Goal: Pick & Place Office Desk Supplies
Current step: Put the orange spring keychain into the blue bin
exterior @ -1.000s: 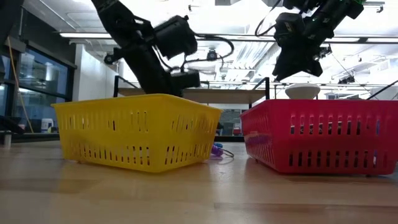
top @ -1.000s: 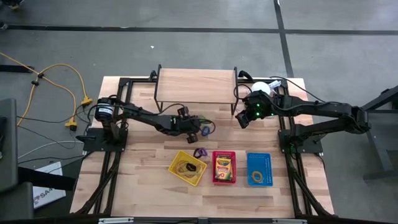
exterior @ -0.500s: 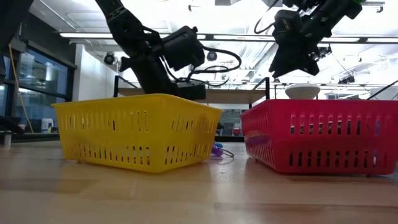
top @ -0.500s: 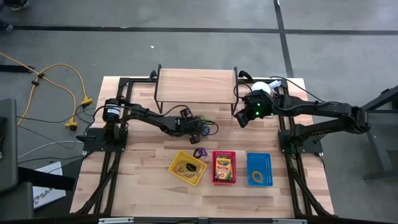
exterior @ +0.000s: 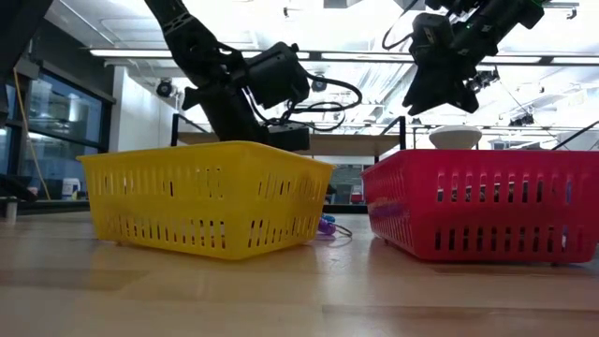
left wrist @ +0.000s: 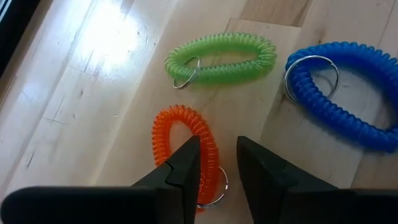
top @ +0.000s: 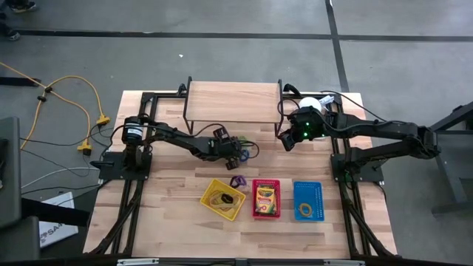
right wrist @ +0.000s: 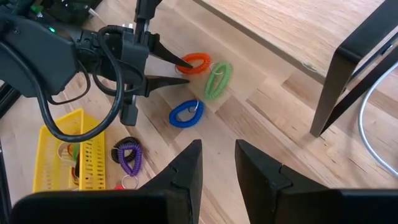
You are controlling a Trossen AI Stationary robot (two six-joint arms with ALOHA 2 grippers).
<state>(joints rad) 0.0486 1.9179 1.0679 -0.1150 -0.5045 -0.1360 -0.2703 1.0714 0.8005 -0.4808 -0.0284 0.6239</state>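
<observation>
Three coiled wristbands with key rings lie on the table in front of the shelf: orange (left wrist: pixel 181 134), green (left wrist: pixel 221 56) and blue (left wrist: pixel 339 87). My left gripper (left wrist: pixel 217 152) is open and low over the orange coil (right wrist: pixel 196 62), with its fingers astride the coil's side near the metal ring. A purple coil (right wrist: pixel 127 158) lies between the yellow basket (top: pixel 222 199) and the red basket (top: pixel 266 198), which holds a crayon box. My right gripper (right wrist: pixel 217 152) is open and hangs high above the table, right of the coils. My left gripper comes slanting down from the table's left at the orange coil's ring end (left wrist: pixel 208 158). One finger (left wrist: pixel 186 165) stands over the coil's side. I cannot tell whether the fingers touch it.
A wooden shelf on a black frame (top: pixel 233 100) stands just behind the coils. A blue basket (top: pixel 307 201) with a loop in it sits right of the red one. The yellow basket holds loops. A white dome (top: pixel 312 103) stands at the far right.
My left gripper has moved a little toward the table's right and down toward the coils, mostly in the first half second. The coils have stayed where they were.
</observation>
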